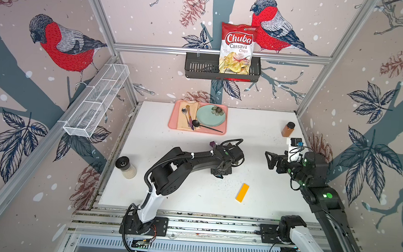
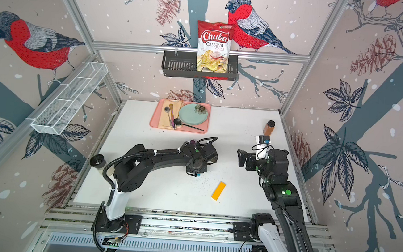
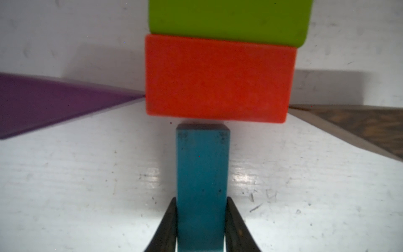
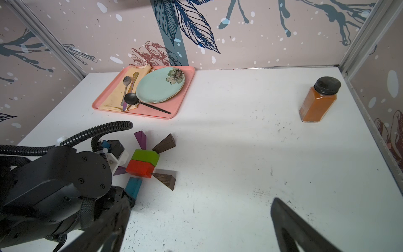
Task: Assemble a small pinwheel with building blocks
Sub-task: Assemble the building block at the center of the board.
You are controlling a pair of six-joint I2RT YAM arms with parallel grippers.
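In the left wrist view my left gripper [image 3: 201, 199] is shut on the blue bar [image 3: 202, 165]. The bar lies flat on the table with its far end just short of the red brick [image 3: 218, 78]. The green brick [image 3: 229, 19] sits against the red one, with a purple wedge [image 3: 54, 102] and a brown wedge [image 3: 359, 126] at the sides. The right wrist view shows the pinwheel [image 4: 144, 162] with four wedges round the hub. A yellow bar [image 1: 242, 192] lies alone nearer the front. My right gripper [image 1: 269, 159] hovers open and empty to the right.
A pink tray [image 1: 175, 116] with a plate and cutlery stands at the back. A spice jar [image 1: 288, 129] is at the back right and a shaker [image 1: 126, 167] at the left edge. On the walls hang a black basket [image 1: 200, 67] with a chips bag and a white wire rack [image 1: 97, 98].
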